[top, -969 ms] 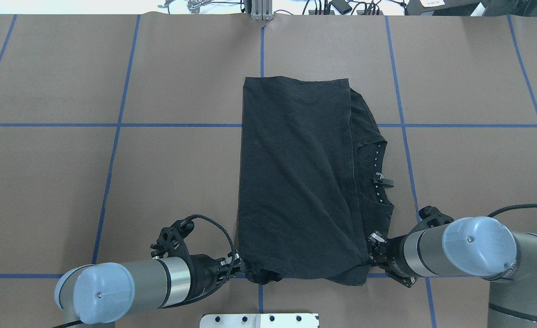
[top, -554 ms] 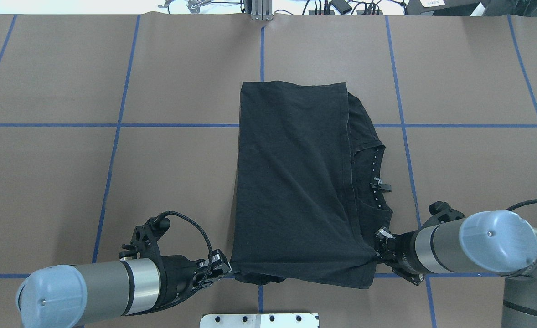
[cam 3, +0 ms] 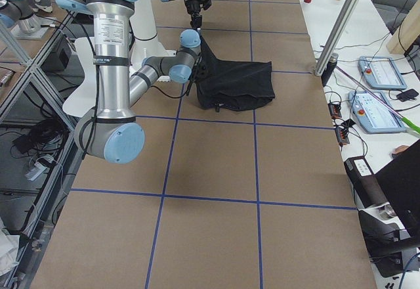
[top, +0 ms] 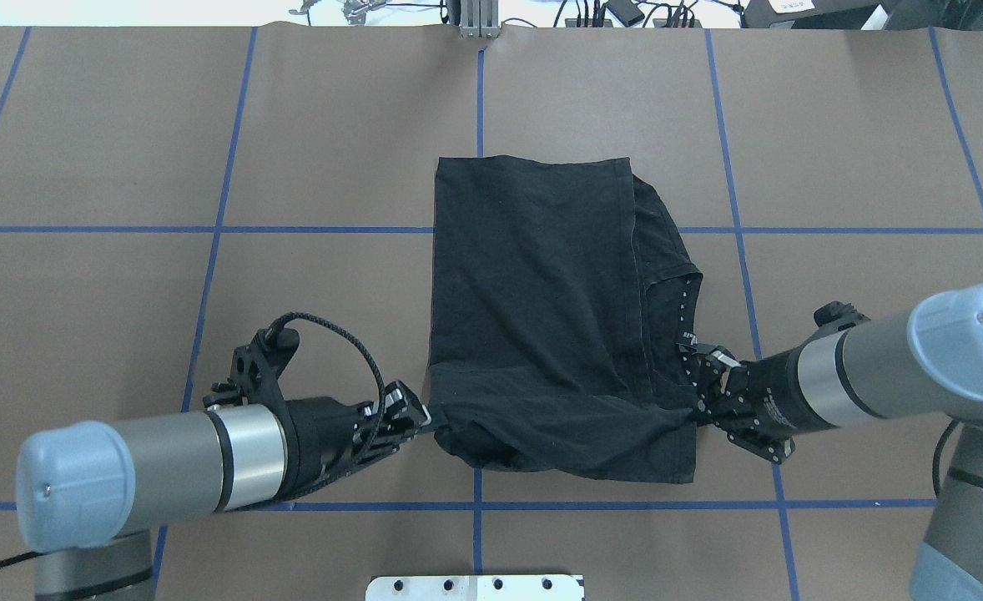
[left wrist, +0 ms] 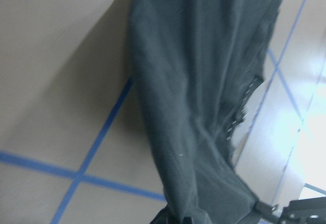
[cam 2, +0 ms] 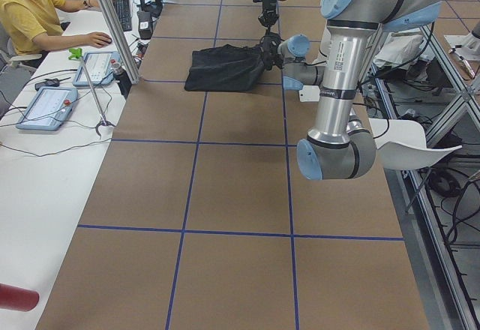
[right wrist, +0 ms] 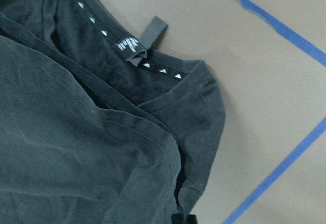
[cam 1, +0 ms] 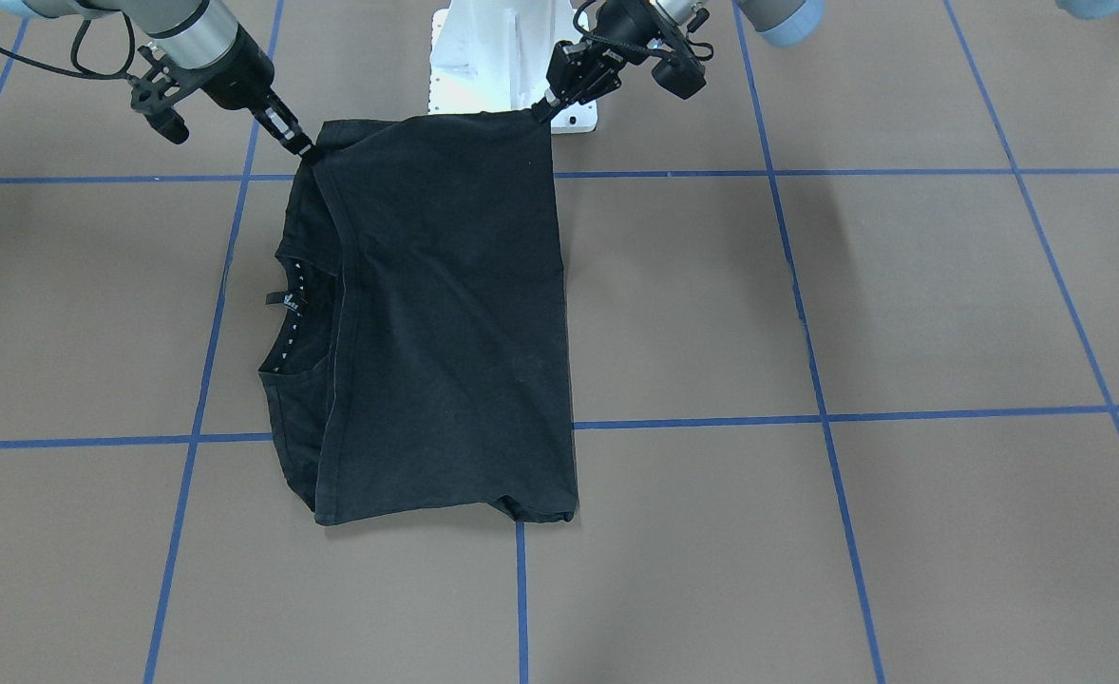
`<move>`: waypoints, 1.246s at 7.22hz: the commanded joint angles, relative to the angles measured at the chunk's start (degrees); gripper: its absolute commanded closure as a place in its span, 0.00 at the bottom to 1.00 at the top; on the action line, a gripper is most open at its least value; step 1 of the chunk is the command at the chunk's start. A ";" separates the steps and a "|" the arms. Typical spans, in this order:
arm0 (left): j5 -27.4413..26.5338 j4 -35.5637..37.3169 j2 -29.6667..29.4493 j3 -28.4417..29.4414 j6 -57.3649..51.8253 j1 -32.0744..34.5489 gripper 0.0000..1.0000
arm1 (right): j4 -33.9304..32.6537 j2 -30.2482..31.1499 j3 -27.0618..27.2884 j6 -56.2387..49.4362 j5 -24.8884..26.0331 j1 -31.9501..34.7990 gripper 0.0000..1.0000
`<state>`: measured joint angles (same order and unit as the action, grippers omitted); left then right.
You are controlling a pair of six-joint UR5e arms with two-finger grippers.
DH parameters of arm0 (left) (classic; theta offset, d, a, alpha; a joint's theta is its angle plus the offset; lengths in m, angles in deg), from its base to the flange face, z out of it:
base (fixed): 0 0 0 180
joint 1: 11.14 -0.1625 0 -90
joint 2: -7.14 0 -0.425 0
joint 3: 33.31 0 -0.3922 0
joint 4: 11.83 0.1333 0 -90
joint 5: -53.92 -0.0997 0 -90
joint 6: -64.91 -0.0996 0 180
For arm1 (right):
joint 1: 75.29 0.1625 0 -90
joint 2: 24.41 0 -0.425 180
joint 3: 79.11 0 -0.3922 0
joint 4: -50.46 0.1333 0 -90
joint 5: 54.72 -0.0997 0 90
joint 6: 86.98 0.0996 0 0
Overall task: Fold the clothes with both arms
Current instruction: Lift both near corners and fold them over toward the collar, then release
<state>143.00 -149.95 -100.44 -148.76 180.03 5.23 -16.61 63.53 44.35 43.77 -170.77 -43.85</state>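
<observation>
Both arms [top: 149, 472] reach inward, fingers [top: 405, 402] pinching the T-shirt's [top: 533, 292] raised near corners

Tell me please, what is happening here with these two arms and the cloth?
Two robot arms are folding a black T-shirt on the brown table. The left gripper and the right gripper each pinch one near corner. The near edge is raised between them, while the far part lies flat.
</observation>
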 commanded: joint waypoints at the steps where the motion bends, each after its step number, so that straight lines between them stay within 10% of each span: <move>1: 5.90 0.05 -8.38 11.32 -0.33 10.74 1.00 | -0.08 -10.02 -11.77 -1.88 -7.84 11.23 1.00; 6: 7.69 -2.75 -22.53 37.50 -4.11 21.77 1.00 | 0.27 -30.42 -43.49 -18.73 -8.41 19.80 1.00; 7: 7.69 -7.90 -27.28 48.46 -5.94 23.61 0.01 | 0.88 -35.94 -52.70 -24.00 -6.75 20.32 0.01; 9: 8.03 -9.53 -29.26 53.58 -12.45 27.91 0.00 | 0.80 -38.63 -55.17 -27.37 -3.14 21.20 0.00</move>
<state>150.71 -158.46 -128.42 -98.25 170.46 30.61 -15.90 26.56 -8.79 19.12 -175.38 -23.39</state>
